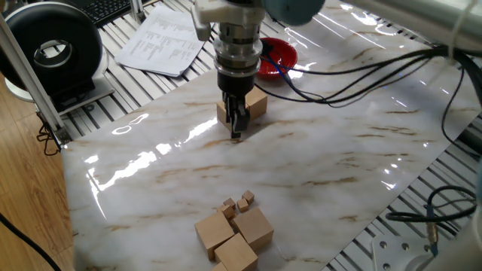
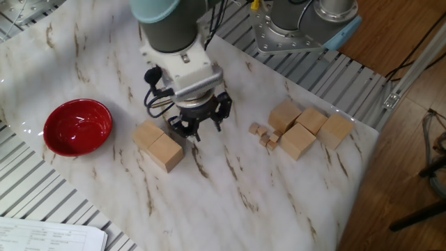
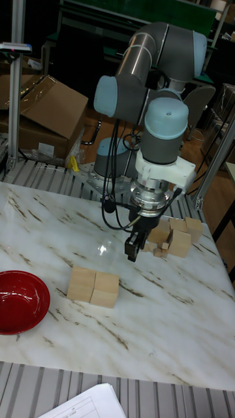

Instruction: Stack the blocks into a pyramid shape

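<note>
Tall fixed view — gripper empty, fingers half open, beside two blocks

We are seeing two blocks sitting side by side, touching, near the middle of the table. A bowl is sitting just beside them. A cluster of four more blocks is lying well apart, with tiny cubes beside it. The gripper is hanging between the two groups, next to the pair.
</note>
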Robot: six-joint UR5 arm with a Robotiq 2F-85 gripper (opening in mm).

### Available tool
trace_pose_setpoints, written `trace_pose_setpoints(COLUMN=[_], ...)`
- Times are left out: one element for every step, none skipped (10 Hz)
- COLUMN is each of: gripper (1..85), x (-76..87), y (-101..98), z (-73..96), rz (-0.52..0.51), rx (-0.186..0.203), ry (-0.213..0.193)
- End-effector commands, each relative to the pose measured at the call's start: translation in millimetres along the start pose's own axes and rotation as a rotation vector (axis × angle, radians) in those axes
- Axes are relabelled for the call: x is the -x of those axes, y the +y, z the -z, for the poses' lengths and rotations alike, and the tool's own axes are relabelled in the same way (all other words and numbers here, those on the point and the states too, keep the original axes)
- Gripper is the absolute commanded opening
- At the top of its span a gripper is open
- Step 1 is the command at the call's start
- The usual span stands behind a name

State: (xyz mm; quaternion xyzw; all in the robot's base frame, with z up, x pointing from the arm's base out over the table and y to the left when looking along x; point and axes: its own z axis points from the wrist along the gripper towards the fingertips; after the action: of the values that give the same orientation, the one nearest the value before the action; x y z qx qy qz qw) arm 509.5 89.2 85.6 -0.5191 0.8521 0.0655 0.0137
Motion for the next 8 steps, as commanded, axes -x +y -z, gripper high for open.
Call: trace_pose_setpoints(gripper=[49.3,49.3,49.3,49.3,49.3,49.3,49.3,49.3], x=[7.6,8.5,3.5,4.5,-1.9,-11.5,-14.3,-13.7], y=[-16.2,-18.0,-20.6,-19.1,-23.3,-32.7,-36.8,-35.5], z=[0.3,0.5,0.5,0.4,0.8,2.1,2.9,2.7], rz=[-0.003,0.019,0.046,0.052,0.086,0.141,0.175,0.190], rx=[-0.084,-0.091,-0.101,-0.096,-0.111,-0.145,-0.159,-0.154], ry=[-0.039,-0.041,-0.020,-0.024,0.003,0.046,0.060,0.059])
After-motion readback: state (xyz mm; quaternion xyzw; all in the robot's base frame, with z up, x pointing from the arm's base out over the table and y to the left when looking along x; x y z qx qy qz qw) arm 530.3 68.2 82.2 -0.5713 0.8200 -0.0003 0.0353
